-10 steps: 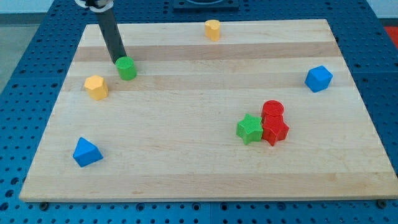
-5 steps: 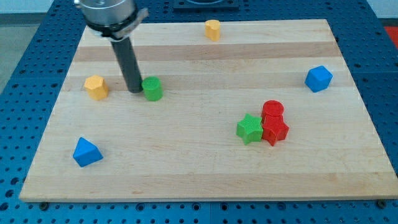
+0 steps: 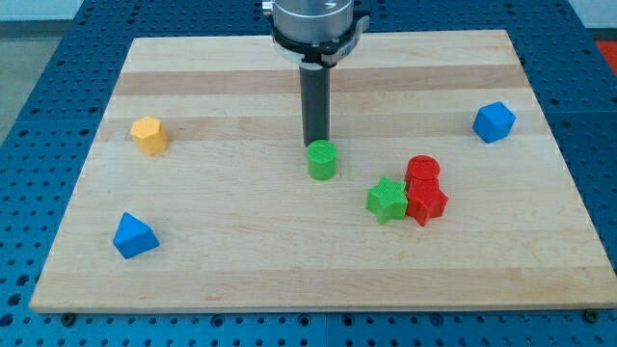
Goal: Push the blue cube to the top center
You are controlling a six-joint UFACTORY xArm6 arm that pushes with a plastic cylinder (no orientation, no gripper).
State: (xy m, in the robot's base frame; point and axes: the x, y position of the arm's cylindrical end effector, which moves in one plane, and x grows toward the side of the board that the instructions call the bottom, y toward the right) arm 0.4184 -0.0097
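Note:
The blue cube point(image 3: 494, 121) sits near the board's right edge, in its upper half. My tip point(image 3: 316, 145) is near the middle of the board, far to the left of the cube. It touches the top side of a green cylinder point(image 3: 322, 160). The rod rises from there to the top of the view and hides the yellow block that stood at the top centre.
A green star point(image 3: 387, 200), a red cylinder point(image 3: 422, 171) and a red star point(image 3: 426, 202) cluster right of centre, between my tip and the cube. A yellow hexagonal block point(image 3: 148, 135) is at the left. A blue triangular block point(image 3: 132, 236) is at the lower left.
My tip has swept from the upper left to the board's middle, pushing the green cylinder right and down with it. The other blocks have not moved.

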